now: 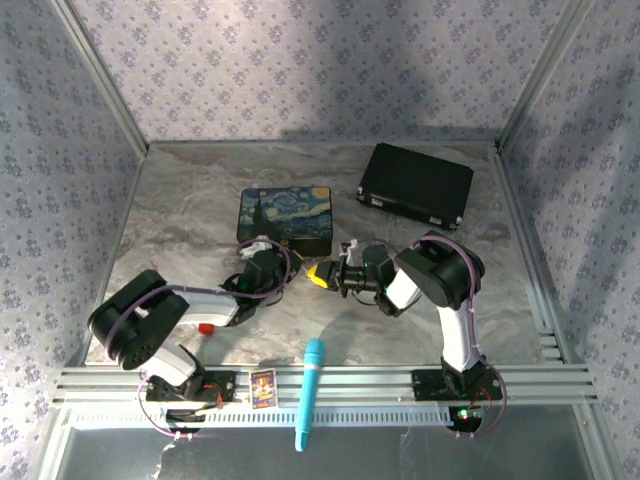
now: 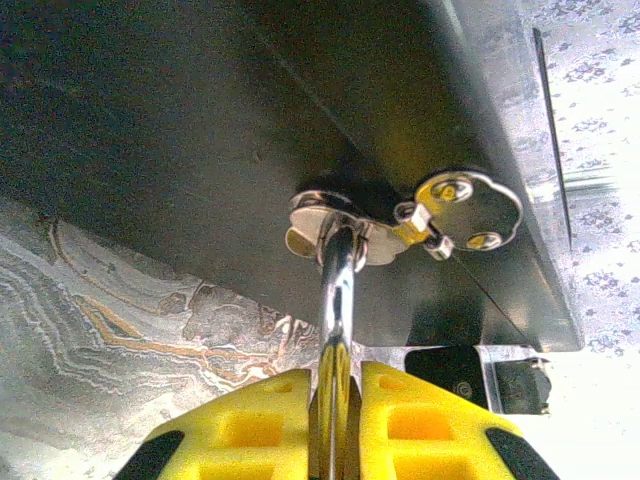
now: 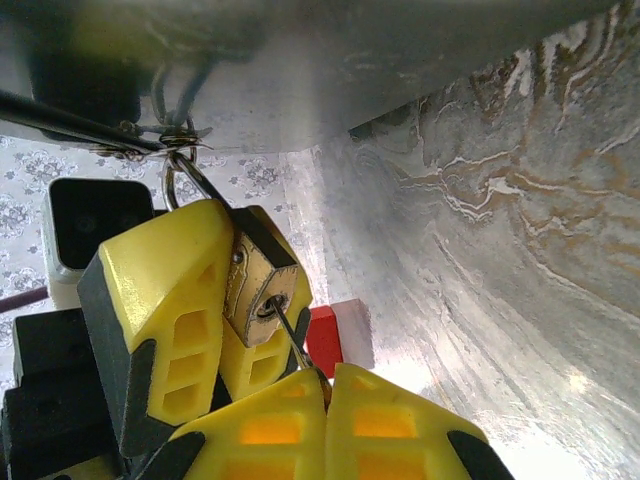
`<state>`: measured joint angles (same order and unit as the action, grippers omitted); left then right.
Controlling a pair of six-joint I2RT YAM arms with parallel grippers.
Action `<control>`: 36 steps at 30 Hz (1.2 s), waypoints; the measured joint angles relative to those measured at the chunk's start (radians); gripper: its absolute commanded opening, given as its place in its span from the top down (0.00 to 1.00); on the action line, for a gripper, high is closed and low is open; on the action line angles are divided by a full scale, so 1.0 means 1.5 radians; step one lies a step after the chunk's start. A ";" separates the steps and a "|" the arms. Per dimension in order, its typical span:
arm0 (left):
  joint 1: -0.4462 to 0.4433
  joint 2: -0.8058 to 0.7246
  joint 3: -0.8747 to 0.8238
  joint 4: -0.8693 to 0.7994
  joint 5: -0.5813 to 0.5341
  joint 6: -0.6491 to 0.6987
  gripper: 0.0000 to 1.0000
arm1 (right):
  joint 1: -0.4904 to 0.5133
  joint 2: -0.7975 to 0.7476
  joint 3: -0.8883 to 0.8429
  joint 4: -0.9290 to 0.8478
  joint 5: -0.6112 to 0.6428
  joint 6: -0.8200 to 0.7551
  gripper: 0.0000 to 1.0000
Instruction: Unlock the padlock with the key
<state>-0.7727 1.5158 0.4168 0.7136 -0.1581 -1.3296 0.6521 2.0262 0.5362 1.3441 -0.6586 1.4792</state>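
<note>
Top external: the left arm (image 1: 190, 305) reached in from the left and the right arm (image 1: 440, 280) from the right. Their ends met just in front of the near edge of the starry-night tin (image 1: 285, 215), which lay flat on the marbled worktop (image 1: 180, 200). A yellow fingertip (image 1: 321, 274) showed between them. A black case (image 1: 415, 185) sat well apart at the far right. A small red block (image 1: 205, 327) lay near the left arm, and a teal tool (image 1: 310, 390) rested across the front rail.

Left wrist: the left jaws were almost closed, their yellow fingers (image 2: 260, 425) pinched on the padlock (image 2: 337, 300). Only its bright shackle showed, running straight up the picture from the jaws to the hasp (image 2: 335, 225) on the dark side of the tin. A round silver tab (image 2: 470, 205) hung just beside the hasp.

Right wrist: the brass padlock body sat clamped between the left arm's fingers (image 3: 165, 290), hanging off the tin's edge by its shackle (image 3: 185, 180). Its long axis slanted from the shackle at upper left down to the keyhole face at lower right, which was turned toward the right jaws. The right jaws were fully closed on the key (image 3: 290, 340). Its thin shank rose up and left from between the yellow fingers (image 3: 400, 430), in line with the padlock, with its tip in the keyhole. The red block lay behind, on the worktop.
</note>
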 measured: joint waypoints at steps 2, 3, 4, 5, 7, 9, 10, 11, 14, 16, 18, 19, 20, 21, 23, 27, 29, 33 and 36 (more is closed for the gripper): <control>0.000 0.004 -0.004 0.015 0.000 0.000 1.00 | -0.002 0.000 0.000 0.000 -0.002 0.004 1.00; 0.000 0.006 -0.006 0.022 0.000 0.000 1.00 | -0.003 0.000 0.001 -0.001 -0.004 0.005 1.00; 0.000 0.008 -0.008 0.031 0.000 0.000 1.00 | -0.004 0.000 0.004 -0.001 -0.008 0.007 1.00; 0.001 0.010 -0.009 0.037 -0.002 0.000 1.00 | -0.005 0.000 0.006 -0.001 -0.011 0.010 1.00; 0.002 0.015 -0.009 0.054 -0.003 0.000 1.00 | -0.010 0.000 0.009 -0.001 -0.018 0.016 1.00; 0.002 0.021 -0.009 0.067 -0.003 -0.001 1.00 | -0.019 0.000 0.012 -0.001 -0.028 0.020 1.00; 0.002 0.023 -0.009 0.073 -0.003 -0.003 1.00 | -0.022 0.000 0.014 -0.001 -0.034 0.023 1.00; 0.002 0.025 -0.009 0.079 -0.003 -0.003 1.00 | -0.024 0.001 0.017 -0.001 -0.039 0.026 1.00; 0.005 0.035 -0.009 0.100 -0.005 -0.005 1.00 | -0.025 0.008 0.028 -0.001 -0.051 0.035 1.00; 0.005 0.039 -0.009 0.108 -0.005 -0.005 1.00 | -0.030 0.009 0.031 -0.001 -0.061 0.037 1.00; 0.005 0.039 -0.009 0.109 0.000 -0.005 1.00 | -0.038 0.009 0.031 -0.001 -0.072 0.037 1.00; 0.005 0.039 -0.009 0.110 0.002 -0.005 1.00 | -0.042 0.009 0.031 -0.001 -0.078 0.037 1.00; 0.005 0.039 -0.009 0.111 0.003 -0.005 1.00 | -0.045 0.009 0.031 -0.001 -0.082 0.037 1.00; 0.005 0.039 -0.009 0.111 0.005 -0.005 1.00 | -0.047 0.009 0.032 -0.002 -0.086 0.036 1.00; 0.005 0.039 -0.009 0.113 0.006 -0.006 1.00 | -0.049 0.009 0.033 -0.004 -0.093 0.036 1.00; 0.005 0.039 -0.009 0.114 0.010 -0.005 1.00 | -0.059 0.009 0.033 -0.006 -0.103 0.033 1.00; 0.004 0.039 -0.009 0.112 0.017 -0.005 1.00 | -0.063 0.009 0.033 -0.008 -0.101 0.031 1.00; -0.006 0.039 -0.008 0.108 0.034 -0.005 1.00 | -0.064 0.009 0.042 -0.011 -0.106 0.027 1.00; -0.006 0.040 -0.004 0.102 0.035 -0.005 1.00 | -0.064 0.009 0.042 -0.013 -0.106 0.026 1.00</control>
<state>-0.7818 1.5753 0.4107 0.8661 -0.1062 -1.3373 0.5556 2.0403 0.5995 1.3243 -0.8173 1.5188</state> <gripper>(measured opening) 0.125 0.051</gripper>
